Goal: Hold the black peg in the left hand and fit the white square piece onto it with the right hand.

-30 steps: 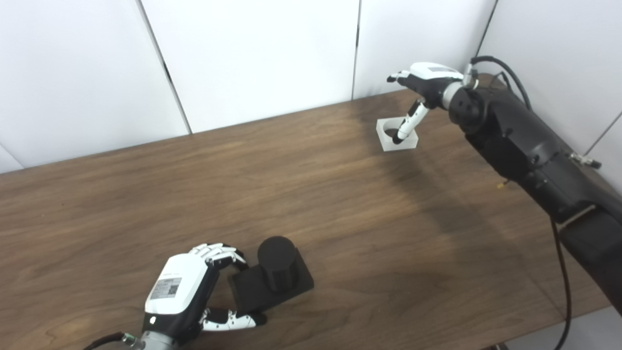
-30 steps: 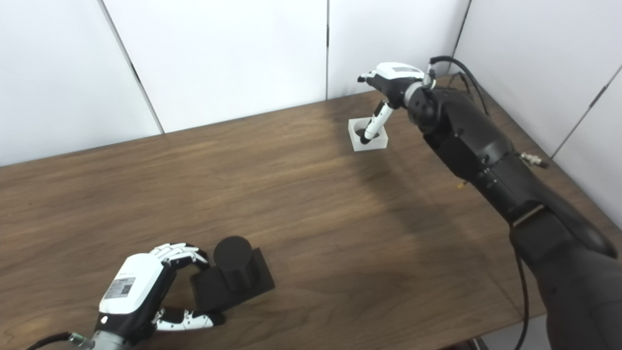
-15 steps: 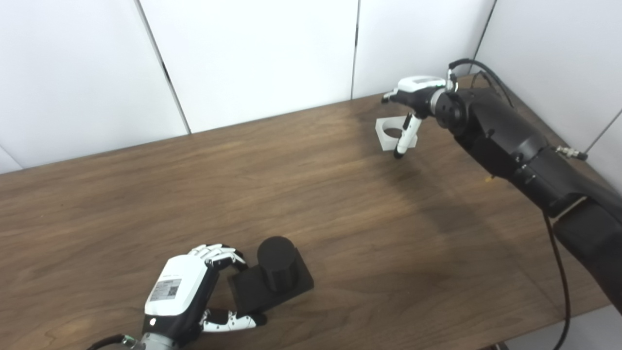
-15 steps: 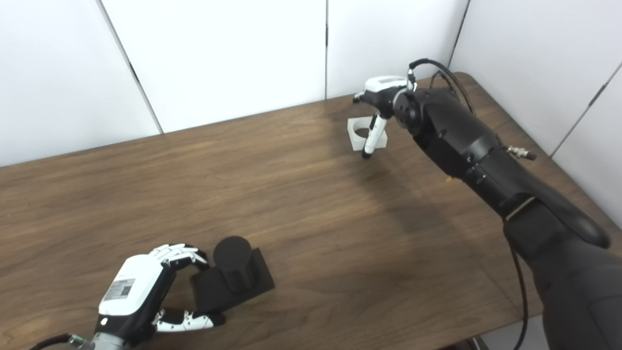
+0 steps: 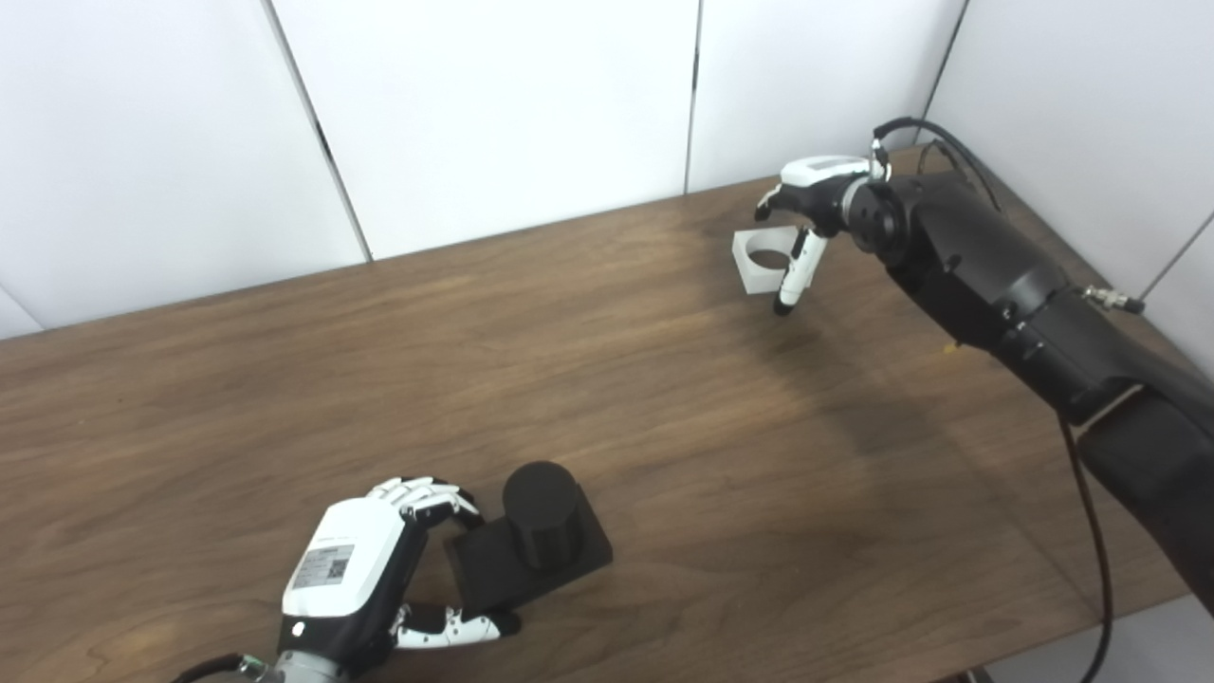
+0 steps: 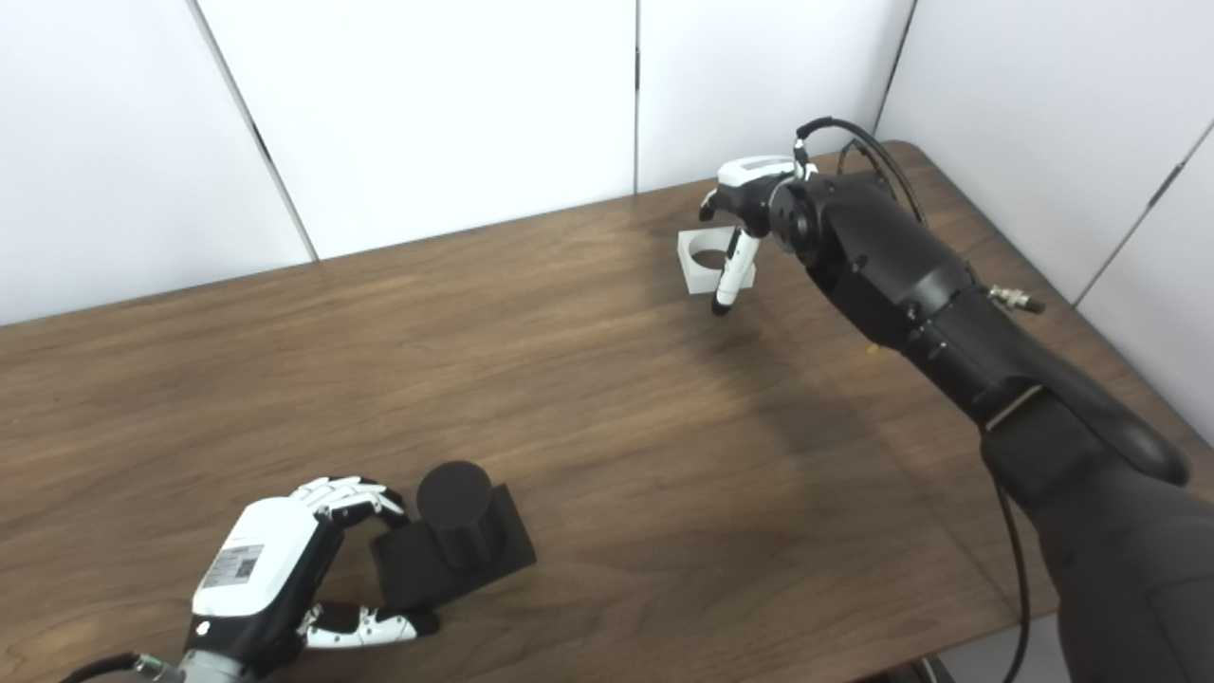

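black peg (image 5: 541, 513) stands upright on its square black base, near the front edge of the brown worktop (image 5: 474, 360), toward the left. left hand (image 5: 356, 569) sits just left of it, fingers (image 5: 422, 493) curled over the base's far left corner and thumb lying along its near edge, so the hand pinches the base; whether the base is off the wood or resting on it cannot be told. a little worktop shows between the base and the front edge.

wide bare wood runs from the peg across the middle to the far right corner, with nothing standing in between.

white square piece (image 5: 762, 258), with a round hole through it, is at the far right, near the back edge and the white wall panels (image 5: 493, 114). right hand (image 5: 811, 194) is on it, fingers bent down behind its far side and thumb (image 5: 790, 282) pointing down across its right front. the piece looks flat, but whether it is clear of the worktop cannot be told. peg and piece are well apart.
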Action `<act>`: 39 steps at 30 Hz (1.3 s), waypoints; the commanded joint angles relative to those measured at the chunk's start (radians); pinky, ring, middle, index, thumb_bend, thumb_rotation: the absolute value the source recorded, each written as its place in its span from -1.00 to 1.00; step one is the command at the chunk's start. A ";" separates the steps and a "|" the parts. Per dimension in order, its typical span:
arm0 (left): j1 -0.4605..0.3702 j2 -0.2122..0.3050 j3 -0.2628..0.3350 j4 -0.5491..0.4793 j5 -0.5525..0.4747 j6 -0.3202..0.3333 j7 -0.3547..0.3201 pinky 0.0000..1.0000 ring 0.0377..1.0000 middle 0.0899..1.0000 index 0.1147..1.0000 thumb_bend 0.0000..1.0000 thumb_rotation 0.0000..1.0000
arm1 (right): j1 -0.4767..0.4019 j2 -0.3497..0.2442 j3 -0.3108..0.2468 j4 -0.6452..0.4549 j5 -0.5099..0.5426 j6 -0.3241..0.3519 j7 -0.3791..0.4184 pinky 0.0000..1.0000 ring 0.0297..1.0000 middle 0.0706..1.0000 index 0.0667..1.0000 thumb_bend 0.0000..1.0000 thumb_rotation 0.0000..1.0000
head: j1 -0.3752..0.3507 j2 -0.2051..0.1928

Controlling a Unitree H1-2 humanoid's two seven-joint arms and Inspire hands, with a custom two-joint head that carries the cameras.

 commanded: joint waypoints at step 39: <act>0.015 -0.001 -0.008 -0.006 0.019 -0.019 -0.012 0.73 0.61 0.42 -0.16 0.03 -0.92 | -0.021 -0.011 -0.052 0.007 0.014 -0.041 -0.076 0.84 0.94 0.85 0.56 1.00 -0.35 | 0.014 0.013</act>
